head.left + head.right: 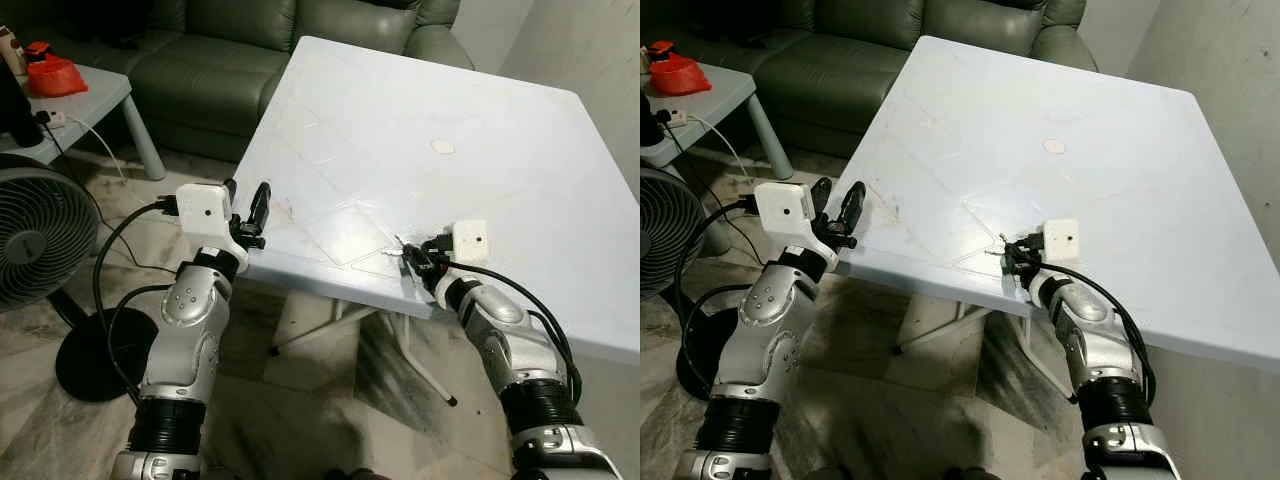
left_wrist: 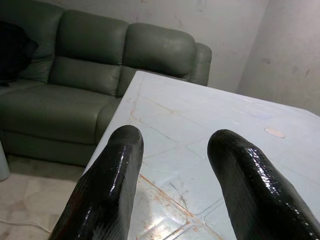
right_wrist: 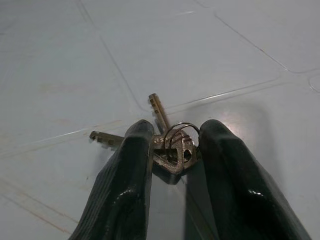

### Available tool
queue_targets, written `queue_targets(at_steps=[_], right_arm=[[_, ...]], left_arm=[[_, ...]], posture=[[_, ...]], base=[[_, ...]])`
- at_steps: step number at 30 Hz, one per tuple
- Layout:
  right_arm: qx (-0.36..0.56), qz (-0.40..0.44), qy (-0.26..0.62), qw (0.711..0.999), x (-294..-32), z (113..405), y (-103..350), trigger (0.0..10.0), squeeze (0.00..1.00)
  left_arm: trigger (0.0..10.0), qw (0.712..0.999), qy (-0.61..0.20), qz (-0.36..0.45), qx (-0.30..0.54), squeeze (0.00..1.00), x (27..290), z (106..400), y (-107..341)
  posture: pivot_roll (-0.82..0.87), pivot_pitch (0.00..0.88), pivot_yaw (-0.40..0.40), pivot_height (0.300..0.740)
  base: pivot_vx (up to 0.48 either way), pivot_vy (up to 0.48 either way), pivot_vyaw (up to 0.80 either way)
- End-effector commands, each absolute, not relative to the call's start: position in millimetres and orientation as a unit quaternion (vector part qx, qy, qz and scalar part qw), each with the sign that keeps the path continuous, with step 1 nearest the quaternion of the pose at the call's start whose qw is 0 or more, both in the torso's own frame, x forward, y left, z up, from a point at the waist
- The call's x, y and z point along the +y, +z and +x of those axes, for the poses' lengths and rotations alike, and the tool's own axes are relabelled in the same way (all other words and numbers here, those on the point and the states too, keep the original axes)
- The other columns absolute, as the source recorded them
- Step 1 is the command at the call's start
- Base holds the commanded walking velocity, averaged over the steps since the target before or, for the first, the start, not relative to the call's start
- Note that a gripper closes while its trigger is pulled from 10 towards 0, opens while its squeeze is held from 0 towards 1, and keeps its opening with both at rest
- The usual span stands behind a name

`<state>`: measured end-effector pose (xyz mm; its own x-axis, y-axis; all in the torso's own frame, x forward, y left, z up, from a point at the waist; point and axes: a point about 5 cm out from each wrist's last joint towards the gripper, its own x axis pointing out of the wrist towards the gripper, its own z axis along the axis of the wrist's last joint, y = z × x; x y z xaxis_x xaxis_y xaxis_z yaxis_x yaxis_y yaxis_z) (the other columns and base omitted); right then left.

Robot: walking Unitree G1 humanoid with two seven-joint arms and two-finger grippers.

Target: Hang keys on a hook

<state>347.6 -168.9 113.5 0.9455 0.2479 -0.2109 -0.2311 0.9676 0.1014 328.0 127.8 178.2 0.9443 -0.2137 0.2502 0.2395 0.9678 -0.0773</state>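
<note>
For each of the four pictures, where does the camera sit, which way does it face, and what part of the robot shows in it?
Left eye view: on the head, looking down at the table; both arms show, left gripper at the table's edge.
Right eye view: same head, same scene; right gripper over the table.
Left wrist view: along its open fingers, facing across the table to the sofa.
Right wrist view: along its fingers, facing down at the keys between them.
Shared: both wrist views show the table that the eyes see.

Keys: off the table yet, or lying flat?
Off the table. The keys are held just above the white table, blades splayed, between the right hand's fingers.
</note>
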Motion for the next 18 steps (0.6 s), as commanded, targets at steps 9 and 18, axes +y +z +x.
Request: queue_targets(at_steps=[9,18], right_arm=[[0.120,0.051,0.109,0.986,-165,344,110,10.0,0.00],[0.121,0.053,0.105,0.986,-159,345,111,10.0,0.00]], left_arm=[[10.0,0.983,-0.124,-0.054,-0.122,0.00,124,326,180],[10.0,0.983,-0.121,-0.055,-0.123,0.00,126,326,180]], posture=[[0.02,0.131,-0.085,0.740],[0.02,0.131,-0.091,0.740]], base=[[0.000,0.000,0.00],[0.000,0.000,0.00]])
